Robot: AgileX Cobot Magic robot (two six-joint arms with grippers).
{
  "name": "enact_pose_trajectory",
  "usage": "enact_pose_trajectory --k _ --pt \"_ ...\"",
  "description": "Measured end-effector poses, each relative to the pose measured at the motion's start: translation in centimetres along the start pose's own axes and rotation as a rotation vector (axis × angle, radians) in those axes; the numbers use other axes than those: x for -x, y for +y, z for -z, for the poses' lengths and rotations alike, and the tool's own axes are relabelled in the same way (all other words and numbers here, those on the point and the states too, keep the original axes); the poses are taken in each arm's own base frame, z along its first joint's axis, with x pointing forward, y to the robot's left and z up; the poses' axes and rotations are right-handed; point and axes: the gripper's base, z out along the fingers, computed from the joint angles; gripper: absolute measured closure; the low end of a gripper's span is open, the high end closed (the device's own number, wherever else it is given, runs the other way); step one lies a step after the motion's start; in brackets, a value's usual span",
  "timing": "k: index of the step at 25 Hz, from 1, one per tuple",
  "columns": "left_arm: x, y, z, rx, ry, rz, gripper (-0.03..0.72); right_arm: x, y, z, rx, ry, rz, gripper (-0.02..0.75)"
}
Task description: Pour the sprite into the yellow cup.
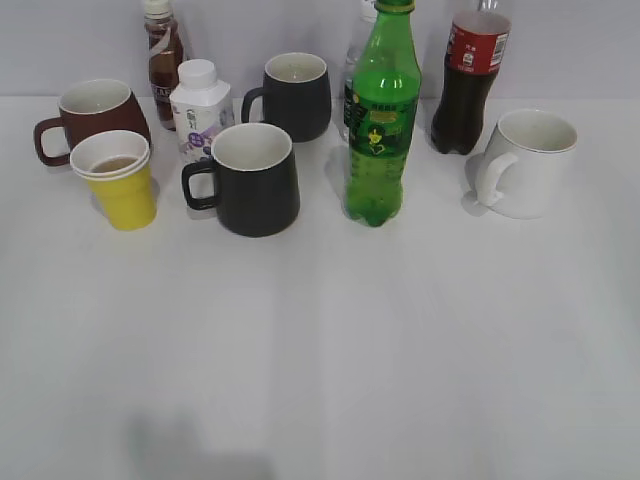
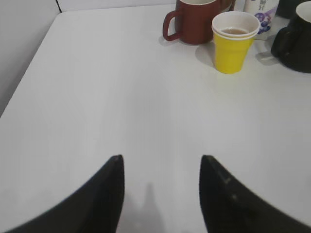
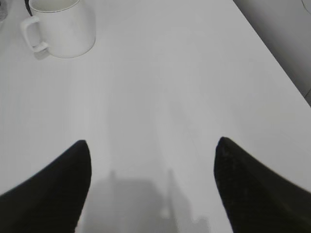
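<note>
The sprite [image 1: 379,120], a tall green bottle with a green cap, stands upright at the table's middle back. The yellow cup [image 1: 120,180], double-stacked with a white rim, stands at the left with some brownish liquid inside; it also shows in the left wrist view [image 2: 234,41]. My left gripper [image 2: 161,160] is open and empty above bare table, well short of the cup. My right gripper [image 3: 151,144] is open and empty above bare table. Neither gripper shows in the exterior view.
A brown-red mug [image 1: 92,115] stands behind the cup. Two black mugs [image 1: 250,180] [image 1: 293,95], a white milk bottle [image 1: 200,108], a brown drink bottle [image 1: 163,55], a clear bottle [image 1: 354,80], a cola bottle [image 1: 470,80] and a white mug [image 1: 525,162] [image 3: 60,26] crowd the back.
</note>
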Motion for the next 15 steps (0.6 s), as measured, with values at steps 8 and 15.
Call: enact_pose_trajectory --k 8,15 --pt "0.0 0.0 0.0 0.0 0.0 0.0 0.33 0.0 0.0 0.0 0.0 0.0 -0.001 0.149" --pt "0.0 0.0 0.0 0.0 0.0 0.0 0.368 0.0 0.0 0.0 0.0 0.0 -0.001 0.149"
